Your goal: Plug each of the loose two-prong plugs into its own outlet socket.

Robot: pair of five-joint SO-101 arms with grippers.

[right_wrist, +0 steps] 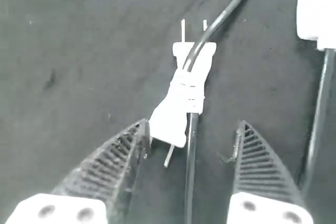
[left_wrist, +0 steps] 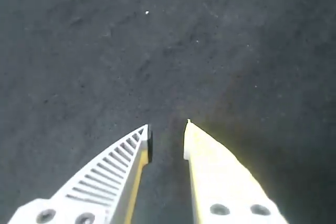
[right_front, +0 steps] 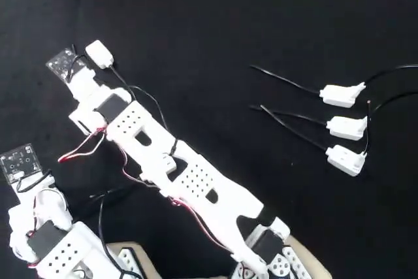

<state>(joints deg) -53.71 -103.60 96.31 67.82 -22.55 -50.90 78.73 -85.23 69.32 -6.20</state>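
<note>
Black counter (right_front: 215, 31): right fingers (right_wrist: 113, 161) wide, flanking white two-prong plug (right_wrist: 179, 103); left fingers (left_wrist: 118, 169) narrowly parted over bare cloth.

surface (right_front: 215, 24): black cloth all over, pretty plain
right side: three white connector blocks (right_front: 346, 127) stacked in a column, close together, thin black cords (right_front: 287, 82) trailing off
right wrist view: white two-prong plug (right_wrist: 184, 95) lying flat, black cord (right_wrist: 191, 145) running over it

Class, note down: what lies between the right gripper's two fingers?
In the right wrist view, the pronged end of a white two-prong plug, with a black cable across it, lies between the open right gripper's fingers.
</note>
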